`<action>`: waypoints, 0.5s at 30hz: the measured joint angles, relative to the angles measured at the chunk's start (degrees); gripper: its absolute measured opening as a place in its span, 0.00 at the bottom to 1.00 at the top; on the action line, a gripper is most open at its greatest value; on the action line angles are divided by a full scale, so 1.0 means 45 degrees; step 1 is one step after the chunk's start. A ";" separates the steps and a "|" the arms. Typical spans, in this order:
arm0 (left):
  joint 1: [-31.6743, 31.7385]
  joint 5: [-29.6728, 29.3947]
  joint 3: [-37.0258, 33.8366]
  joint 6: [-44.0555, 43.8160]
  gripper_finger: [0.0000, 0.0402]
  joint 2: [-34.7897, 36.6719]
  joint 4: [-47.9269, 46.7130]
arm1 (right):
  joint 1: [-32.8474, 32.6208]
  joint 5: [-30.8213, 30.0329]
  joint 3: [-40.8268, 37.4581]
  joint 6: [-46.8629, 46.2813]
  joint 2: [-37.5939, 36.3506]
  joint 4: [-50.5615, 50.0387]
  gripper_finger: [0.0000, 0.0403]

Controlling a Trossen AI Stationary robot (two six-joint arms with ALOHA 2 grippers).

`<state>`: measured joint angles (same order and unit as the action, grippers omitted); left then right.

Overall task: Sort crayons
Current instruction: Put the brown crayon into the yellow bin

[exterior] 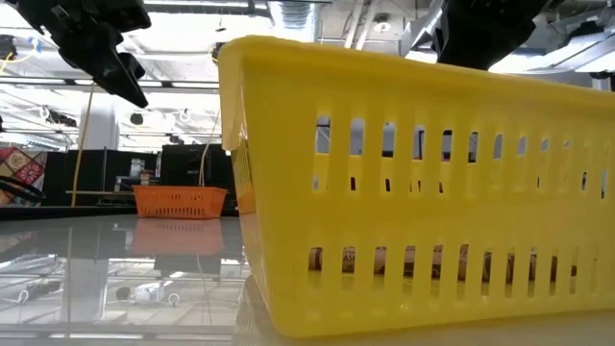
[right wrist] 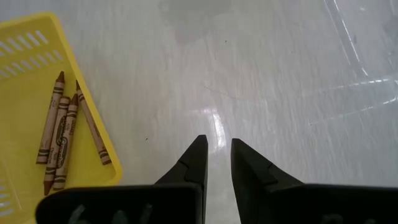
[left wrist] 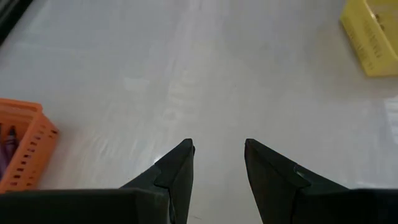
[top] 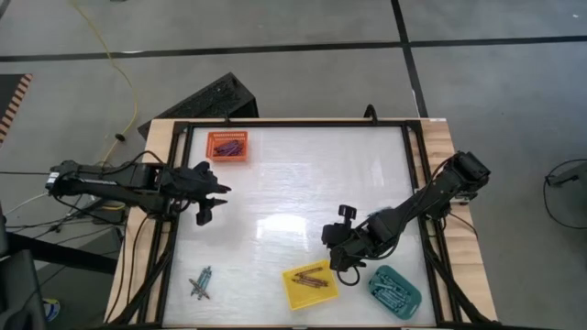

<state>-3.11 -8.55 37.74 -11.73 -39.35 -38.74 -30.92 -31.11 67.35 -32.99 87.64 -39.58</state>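
Several loose crayons [top: 200, 282] lie on the white table top near its front left corner. The orange tray [top: 229, 147] at the back left holds purple crayons [top: 228, 145]. The yellow tray [top: 310, 286] at the front holds brown crayons [right wrist: 62, 134], and the teal tray [top: 394, 291] to its right holds teal ones. My left gripper [left wrist: 219, 149] hangs open over bare table, in front of the orange tray [left wrist: 22, 149]. My right gripper [right wrist: 219, 144] hovers just beyond the yellow tray's [right wrist: 37, 74] far right corner, its fingers a little apart with nothing between them.
A dark frame [top: 275, 124] runs around the white table top. Bare white surface [top: 293, 192] lies between the two arms. In the low view the yellow tray [exterior: 413, 183] fills the foreground, with the orange tray [exterior: 180, 200] farther back.
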 joint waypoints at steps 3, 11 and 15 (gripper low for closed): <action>0.0000 -0.0428 0.0000 0.0005 0.33 0.0000 0.0073 | 0.0000 0.0000 0.0000 0.0000 0.0000 0.0003 0.16; 0.0005 -0.0491 0.0000 -0.0272 0.33 -0.0121 0.0752 | 0.0000 0.0000 0.0000 0.0000 0.0000 0.0003 0.16; 0.0000 -0.0402 0.0000 -0.0340 0.33 -0.0398 0.0740 | 0.0000 0.0000 0.0000 0.0000 0.0000 0.0003 0.16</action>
<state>-3.11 -10.36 37.74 -13.26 -41.14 -35.41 -30.92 -31.11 67.35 -32.99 87.64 -39.57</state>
